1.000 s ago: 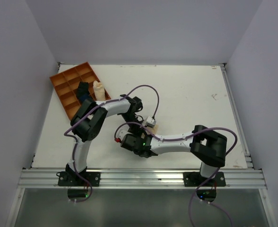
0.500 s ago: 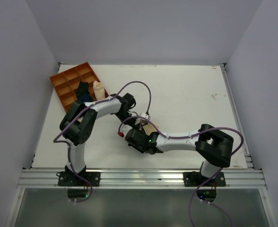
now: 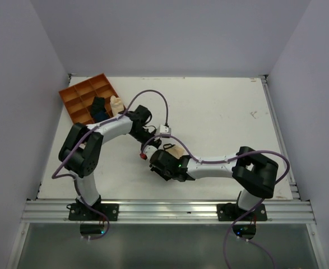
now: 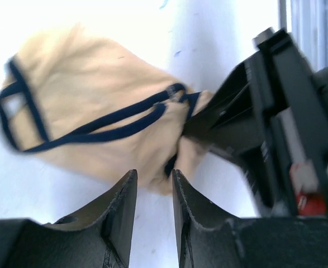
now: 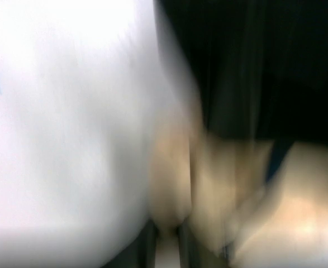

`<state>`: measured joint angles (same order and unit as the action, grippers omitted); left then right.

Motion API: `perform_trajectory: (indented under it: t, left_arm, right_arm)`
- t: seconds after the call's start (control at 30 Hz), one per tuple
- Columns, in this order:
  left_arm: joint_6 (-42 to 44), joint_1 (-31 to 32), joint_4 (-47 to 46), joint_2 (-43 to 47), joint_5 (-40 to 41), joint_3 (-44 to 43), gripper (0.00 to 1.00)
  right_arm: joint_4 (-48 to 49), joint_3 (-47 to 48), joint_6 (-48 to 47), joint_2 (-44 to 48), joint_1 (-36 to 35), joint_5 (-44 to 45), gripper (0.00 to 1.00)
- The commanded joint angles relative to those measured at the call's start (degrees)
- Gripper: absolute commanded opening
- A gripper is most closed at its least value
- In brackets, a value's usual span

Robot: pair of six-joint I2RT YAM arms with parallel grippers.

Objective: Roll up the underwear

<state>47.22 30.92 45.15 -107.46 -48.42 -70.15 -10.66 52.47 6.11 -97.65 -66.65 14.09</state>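
The underwear (image 3: 174, 150) is a small bunched beige cloth with a dark edge band, lying on the white table mid-front. In the left wrist view it (image 4: 96, 111) lies just beyond my left gripper (image 4: 153, 173), whose jaws are narrowly apart with only bare table between them. In the top view my left gripper (image 3: 154, 141) sits just left of the cloth. My right gripper (image 3: 167, 157) is shut on one end of the cloth; its black fingers (image 4: 225, 120) pinch that end. The right wrist view is blurred, with beige cloth (image 5: 219, 184) held in my right gripper (image 5: 166, 240).
An orange compartment tray (image 3: 74, 103) stands at the back left, holding a dark blue roll (image 3: 98, 106) and a pale cream roll (image 3: 116, 103). Both arms cross close together at the table's middle front. Purple cables loop above the wrists.
My left arm has moved a little forward and up. My right gripper has shifted slightly left and stays on the cloth.
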Motion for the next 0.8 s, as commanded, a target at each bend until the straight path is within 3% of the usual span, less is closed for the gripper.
perform_trajectory:
  t: [0.0, 0.1, 0.33, 0.47, 0.5, 0.53, 0.67, 0.7, 0.77]
  left_arm:
    - [-7.7, -4.9, -8.9, 8.6, 1.6, 3.2, 0.35]
    - [-16.3, -8.7, -18.0, 14.6, 5.8, 7.3, 0.35]
    - [-25.4, -10.2, -33.3, 29.7, 18.6, 13.2, 0.38]
    - [-28.6, -10.1, -42.2, 42.8, 24.2, 16.4, 0.37]
    - [-29.6, -10.1, -44.1, 45.1, 24.0, 17.3, 0.36]
    - [-31.8, -10.1, -51.3, 49.3, 19.9, 19.9, 0.36]
    - [-36.5, -10.1, -60.7, 54.5, 6.0, 23.7, 0.42]
    - [-41.0, -10.1, -61.6, 54.6, 6.9, 23.7, 0.53]
    - [-45.2, -10.2, -58.4, 52.7, 13.2, 19.6, 0.56]
  right_arm:
    - [-1.1, -4.2, 5.1, -1.5, 0.6, -8.4, 0.19]
    - [0.2, -5.0, 6.1, -0.9, 1.0, -10.3, 0.19]
    - [2.3, -6.6, 7.4, -0.4, 2.2, -13.5, 0.19]
    - [4.7, -8.2, 8.0, 0.6, 3.8, -17.0, 0.19]
    - [5.4, -8.6, 8.2, 0.6, 4.3, -17.9, 0.19]
    - [5.7, -8.6, 8.4, 1.0, 5.6, -19.6, 0.19]
    - [6.0, -8.3, 8.7, 0.8, 8.5, -24.2, 0.19]
    - [6.0, -7.9, 8.8, 0.4, 9.1, -25.2, 0.19]
    - [5.3, -7.2, 9.0, -0.3, 10.9, -28.0, 0.19]
